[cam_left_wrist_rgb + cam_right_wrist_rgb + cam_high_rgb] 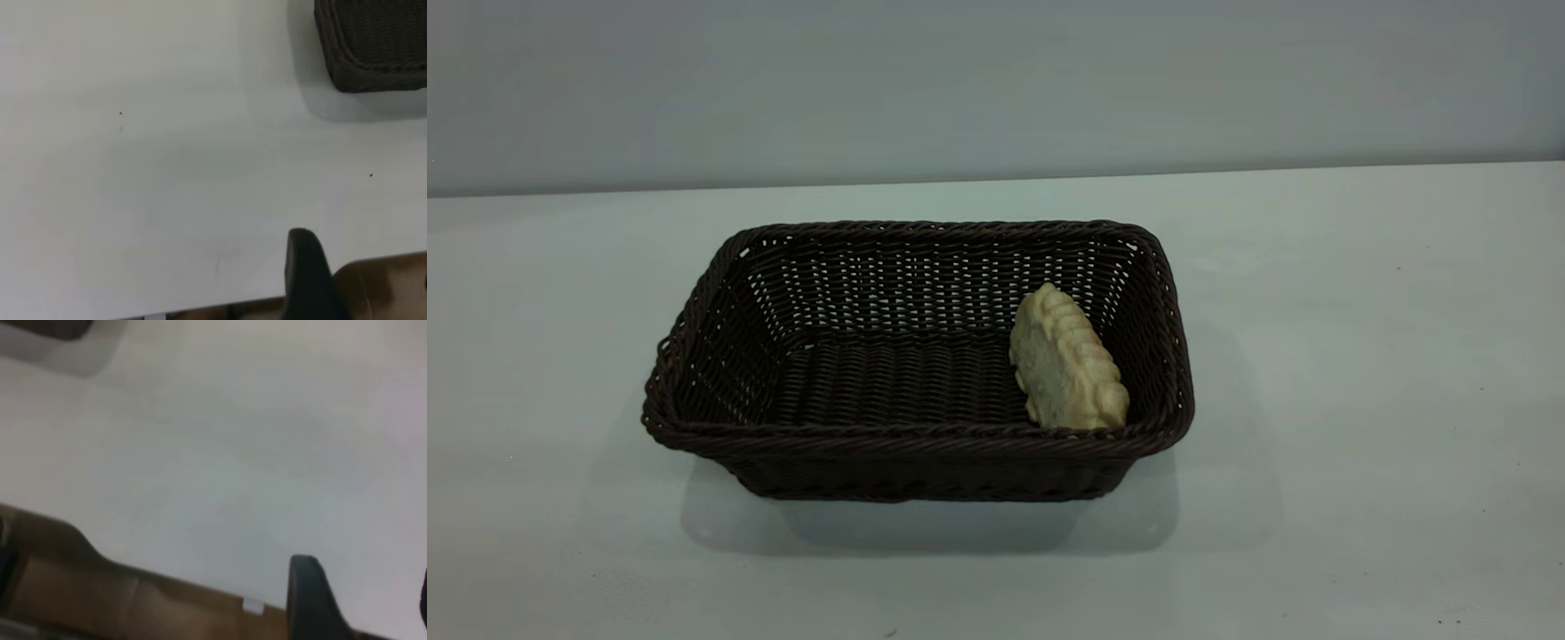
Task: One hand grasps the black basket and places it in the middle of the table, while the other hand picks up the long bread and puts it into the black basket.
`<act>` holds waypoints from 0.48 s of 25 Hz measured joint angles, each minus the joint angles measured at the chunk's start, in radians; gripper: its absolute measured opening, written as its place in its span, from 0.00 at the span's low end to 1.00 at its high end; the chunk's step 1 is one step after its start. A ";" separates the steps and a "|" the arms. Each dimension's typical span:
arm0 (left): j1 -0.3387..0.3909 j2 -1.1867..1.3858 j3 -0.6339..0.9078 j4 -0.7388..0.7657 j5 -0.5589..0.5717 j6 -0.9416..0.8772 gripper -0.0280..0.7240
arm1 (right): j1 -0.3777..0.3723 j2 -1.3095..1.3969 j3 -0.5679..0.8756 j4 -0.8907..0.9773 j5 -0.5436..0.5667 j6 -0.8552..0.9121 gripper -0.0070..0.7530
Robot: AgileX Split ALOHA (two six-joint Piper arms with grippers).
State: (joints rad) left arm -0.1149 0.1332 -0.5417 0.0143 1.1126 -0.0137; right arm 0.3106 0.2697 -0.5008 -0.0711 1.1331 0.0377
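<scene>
Exterior view, near to far: bare stretch of the table (pixel 1360 462) in front, white, with a few tiny dark specks. No arm or gripper shows in this view.

Next back, about mid-table: the black basket (pixel 720 302), upright on its base, long side toward the camera, braided rim unbroken all round, openwork sides sloping outward. Soft shadow under its near side.

Inside the basket, at its right end as this view has it: the long bread (pixel 1067 364). It stands tilted on its side, leaning against the right-hand wall, pale flat underside turned toward the basket's middle, ridged top against the wicker. Its near end sits low by the front rim; its far end reaches up toward the back corner.

Behind the basket: more tabletop, then a plain grey wall.

Left wrist view: one black finger (pixel 303 267) of the left gripper over the table's edge; a basket corner (pixel 373 47) well apart from it. Jaw state cannot be told.

Right wrist view: one dark finger (pixel 308 593) of the right gripper over the table's edge, nothing against it. Jaw state cannot be told
</scene>
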 joint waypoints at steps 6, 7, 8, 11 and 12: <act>0.000 -0.085 0.001 0.000 0.044 -0.002 0.68 | 0.000 -0.126 0.002 0.014 -0.008 -0.009 0.50; 0.000 -0.094 0.001 0.000 0.045 -0.002 0.68 | 0.000 -0.143 0.002 0.015 -0.009 -0.009 0.50; 0.000 -0.099 0.001 0.000 0.045 -0.002 0.68 | 0.000 -0.159 0.004 0.018 -0.010 -0.009 0.50; 0.000 -0.100 0.010 0.000 0.045 -0.002 0.68 | 0.000 -0.180 0.012 0.035 -0.011 -0.009 0.50; 0.000 -0.100 0.014 0.000 0.045 -0.002 0.68 | 0.000 -0.180 0.018 0.040 -0.011 -0.009 0.50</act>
State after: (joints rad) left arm -0.1149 0.0333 -0.5273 0.0143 1.1577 -0.0155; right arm 0.3106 0.0899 -0.4827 -0.0314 1.1217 0.0284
